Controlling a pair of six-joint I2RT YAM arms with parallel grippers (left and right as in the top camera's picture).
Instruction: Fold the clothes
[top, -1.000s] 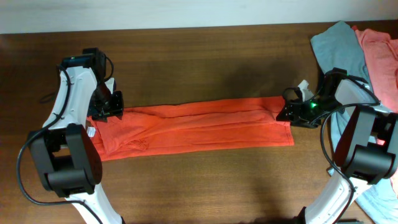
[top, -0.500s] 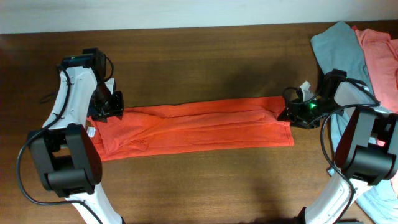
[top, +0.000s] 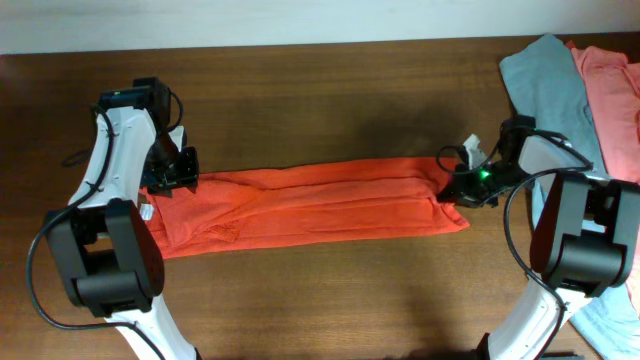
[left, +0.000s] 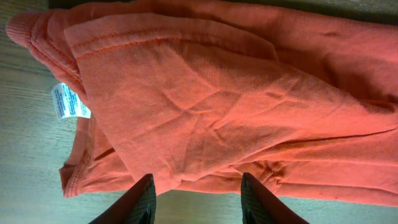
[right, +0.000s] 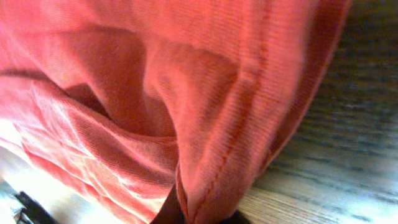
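Pinches the right-end hem of the orange shirt (top: 320, 205) with the right tool (top: 455, 190), centre right of the overhead frame. Holds the left tool (left: 198, 199) spread at the shirt's collar end, centre left on the desk (top: 320, 100).

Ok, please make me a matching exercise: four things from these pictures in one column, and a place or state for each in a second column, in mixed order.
1. orange-red T-shirt
2. grey T-shirt
3. white label
4. right gripper

A. shut on cloth
B. far right of the table, beside a salmon-pink T-shirt
C. long band across the table's middle
D. at the orange-red T-shirt's left end

Pairs: 1-C, 2-B, 3-D, 4-A
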